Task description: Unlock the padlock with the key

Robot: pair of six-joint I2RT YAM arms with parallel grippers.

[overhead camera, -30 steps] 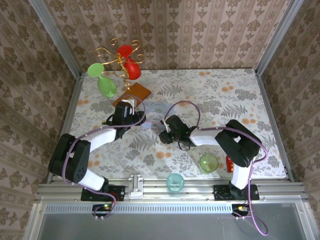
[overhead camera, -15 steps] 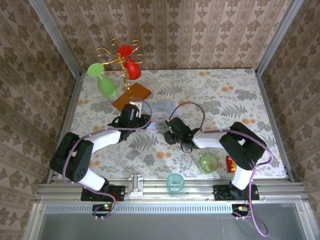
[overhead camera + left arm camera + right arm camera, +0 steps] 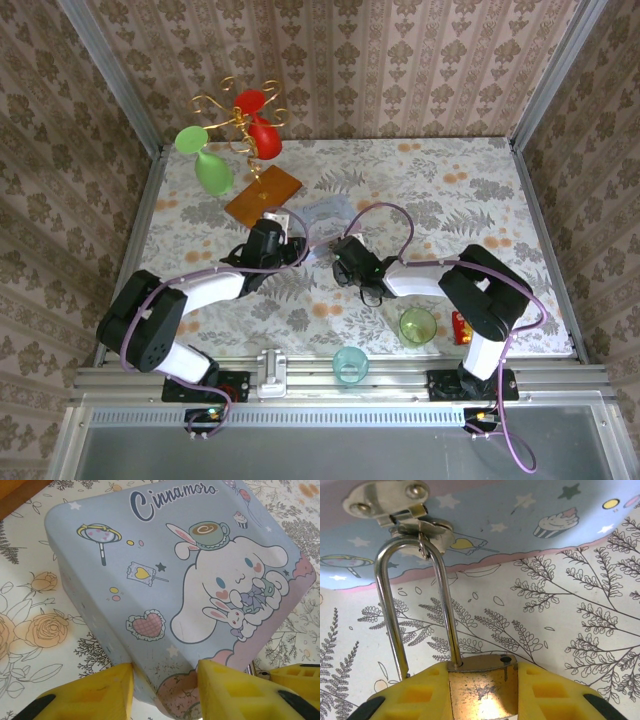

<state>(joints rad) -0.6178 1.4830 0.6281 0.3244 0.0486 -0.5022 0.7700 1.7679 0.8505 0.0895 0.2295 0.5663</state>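
We have the pale blue tin [image 3: 165, 570] lying flat on the table [image 3: 480, 200], with the left gripper [image 3: 165, 685] clamped on its lower corner, one yellow pad on each side of the wall. That grip is our anchor, so we should hold it firm and level while the other arm works.

Just right of those jaws, the right gripper [image 3: 481, 692] is closed on the brass body of the padlock [image 3: 481, 680], which sits squarely between its pads. Straight ahead of the jaws, the shackle [image 3: 446, 615] rises and loops through the staple of the tin's silver hasp [image 3: 385, 500].

One leg enters the body. The other seems to end free beside the left pad, and an empty hole [image 3: 506, 659] shows in the body's top near the right pad. We judge the lock already sprung, though we cannot be sure.

To finish well, we would draw the body gently toward the jaws' own side without twisting. The free leg should stay clear of the staple, and the thin shackle should not be levered.

Further off:
- A gold cup stand [image 3: 240, 115] with red and green cups stands well beyond the left jaws.
- A wooden board [image 3: 263, 193] lies just past them.
- A green cup [image 3: 417, 325] and a teal cup [image 3: 350, 363] stand well behind both grippers.
- A small red thing [image 3: 458, 327] lies beside the green cup.

None of these crowd the jaws. The close quarters between the two grippers are the real hindrance.
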